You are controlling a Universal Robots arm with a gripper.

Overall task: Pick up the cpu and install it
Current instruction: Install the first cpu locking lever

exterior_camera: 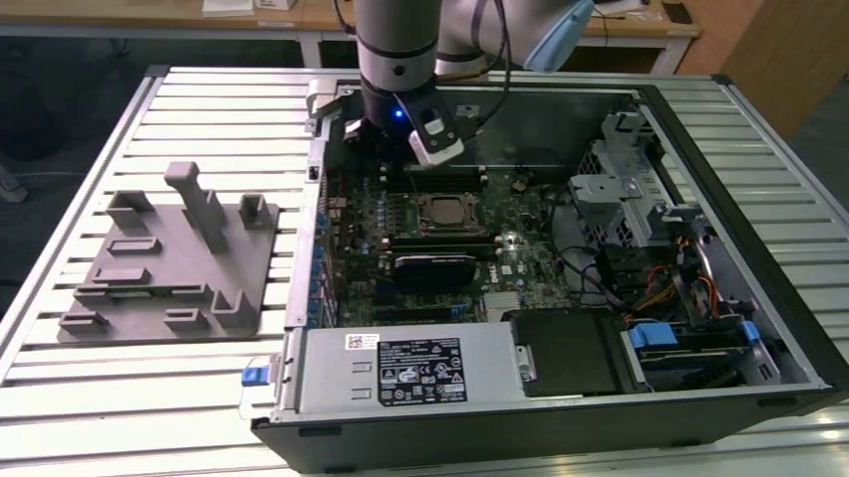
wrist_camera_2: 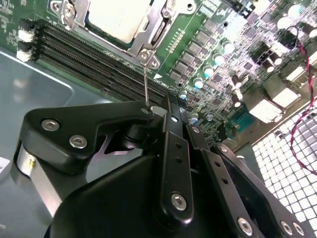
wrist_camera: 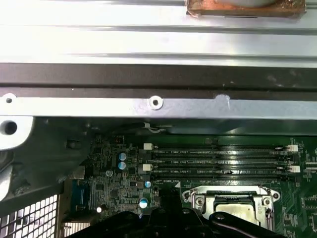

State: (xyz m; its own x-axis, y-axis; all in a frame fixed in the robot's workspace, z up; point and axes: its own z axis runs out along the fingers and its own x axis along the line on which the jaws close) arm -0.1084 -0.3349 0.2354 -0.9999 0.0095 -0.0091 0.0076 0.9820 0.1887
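Broadly, the exterior view gives the layout. An open computer case (exterior_camera: 531, 437) lies on a slatted table (exterior_camera: 199, 99). A grey fixture (exterior_camera: 173, 258) with upright posts sits just beside it on the exterior view's left, and a silver power supply (exterior_camera: 398, 368) fills the near end of the case. That view also shows the arm (exterior_camera: 396, 40) coming down almost vertically. Its end effector (exterior_camera: 388, 154) hangs low over the far part of the motherboard (exterior_camera: 524, 224), just beyond the socket (exterior_camera: 420, 212). The cpu (exterior_camera: 444, 211) lies flat in that socket, framed by the metal bracket and apart from the end effector. The second wrist view adds close detail. The end effector's black linkage (wrist_camera_2: 173, 148) sits in the foreground, with the cpu's pale top (wrist_camera_2: 119, 17) under the socket frame. Rows of dark memory slots (wrist_camera_2: 89, 57) run between the two, and a thin metal rod (wrist_camera_2: 145, 84) reaches from the frame's corner to the linkage. The first wrist view looks across the same slots to the case's metal rim (wrist_camera: 99, 106) and the table slats beyond it. A copper-coloured block (wrist_camera: 245, 7) rests on those slats, and the cpu (wrist_camera: 233, 210) sits near the linkage. The end effector is closed, with nothing in it.
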